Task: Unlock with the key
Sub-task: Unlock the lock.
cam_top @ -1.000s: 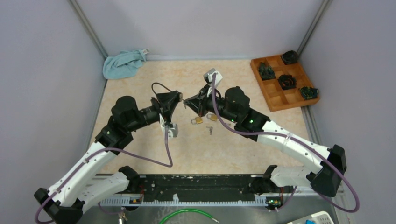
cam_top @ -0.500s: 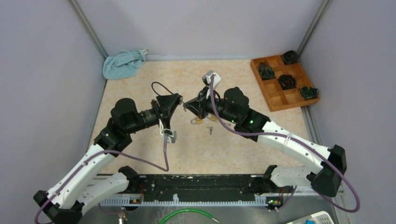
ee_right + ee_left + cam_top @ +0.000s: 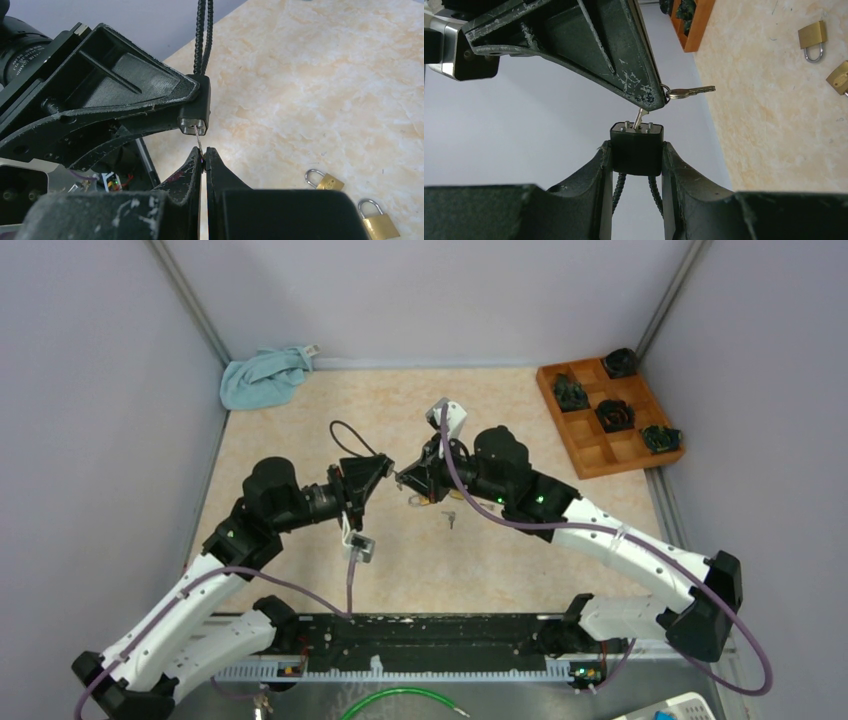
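Observation:
A small black lock (image 3: 636, 150) with a braided black cable loop (image 3: 202, 35) sits between my left gripper's (image 3: 636, 148) fingers, which are shut on its body. A silver key (image 3: 640, 118) sticks into the lock's face, and a second key (image 3: 689, 92) hangs from its ring. My right gripper (image 3: 204, 153) is shut on the key (image 3: 199, 139), its tips just below the lock (image 3: 197, 107). Seen from above, the left gripper (image 3: 383, 472) and right gripper (image 3: 404, 481) meet tip to tip above the table's middle.
Two brass padlocks (image 3: 325, 181) (image 3: 377, 220) lie on the marbled table under the right arm, with a loose key (image 3: 450, 519) near them. A wooden tray (image 3: 610, 415) of dark objects stands at the back right. A blue cloth (image 3: 265, 375) lies at the back left corner.
Both wrists have rolled while staying joined at lock and key. The left wrist camera has swung down toward the near edge, and the meeting point has shifted slightly the same way.

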{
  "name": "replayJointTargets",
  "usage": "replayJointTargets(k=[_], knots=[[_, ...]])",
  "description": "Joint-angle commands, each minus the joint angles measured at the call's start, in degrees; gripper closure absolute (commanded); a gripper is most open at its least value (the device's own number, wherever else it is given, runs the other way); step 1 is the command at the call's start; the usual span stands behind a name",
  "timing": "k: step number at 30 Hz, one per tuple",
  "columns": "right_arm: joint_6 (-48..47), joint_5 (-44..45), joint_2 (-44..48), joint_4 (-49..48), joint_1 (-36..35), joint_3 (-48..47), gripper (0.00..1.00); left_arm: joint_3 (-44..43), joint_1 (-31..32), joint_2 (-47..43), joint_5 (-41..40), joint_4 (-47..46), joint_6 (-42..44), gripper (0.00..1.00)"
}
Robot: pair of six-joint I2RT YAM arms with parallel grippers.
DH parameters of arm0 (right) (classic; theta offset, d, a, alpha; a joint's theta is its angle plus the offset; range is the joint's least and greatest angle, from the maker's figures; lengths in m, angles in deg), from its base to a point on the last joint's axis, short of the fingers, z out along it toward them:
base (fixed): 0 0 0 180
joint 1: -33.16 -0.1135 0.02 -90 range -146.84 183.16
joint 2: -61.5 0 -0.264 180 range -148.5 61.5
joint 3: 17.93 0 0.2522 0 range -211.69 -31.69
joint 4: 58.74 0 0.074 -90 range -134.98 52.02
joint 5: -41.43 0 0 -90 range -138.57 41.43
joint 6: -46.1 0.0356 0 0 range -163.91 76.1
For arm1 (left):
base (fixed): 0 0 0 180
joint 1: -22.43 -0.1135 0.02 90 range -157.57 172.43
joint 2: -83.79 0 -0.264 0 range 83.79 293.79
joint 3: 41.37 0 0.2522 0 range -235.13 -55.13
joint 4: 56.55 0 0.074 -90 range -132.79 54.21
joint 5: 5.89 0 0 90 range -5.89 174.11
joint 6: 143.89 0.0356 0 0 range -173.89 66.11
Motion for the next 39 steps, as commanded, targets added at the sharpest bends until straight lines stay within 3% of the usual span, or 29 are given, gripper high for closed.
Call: replayJointTargets(k=[1,26,39], knots=[[-1.1,-0.8,0.0,-1.1,-0.5,-4.2,1.0,0.3,0.6,-1.3,3.8,-0.8,3.8,1.0],[-2.4,-1.9,-8.0,13.5,-1.3,-14.5,1.0,1.9,0.7,-1.7,2.7,5.0,16.4,1.0],[-2.7,-2.9,-8.3,13.2,-1.3,-14.4,1.0,3.4,0.8,-2.8,3.8,6.6,22.4,1.0]])
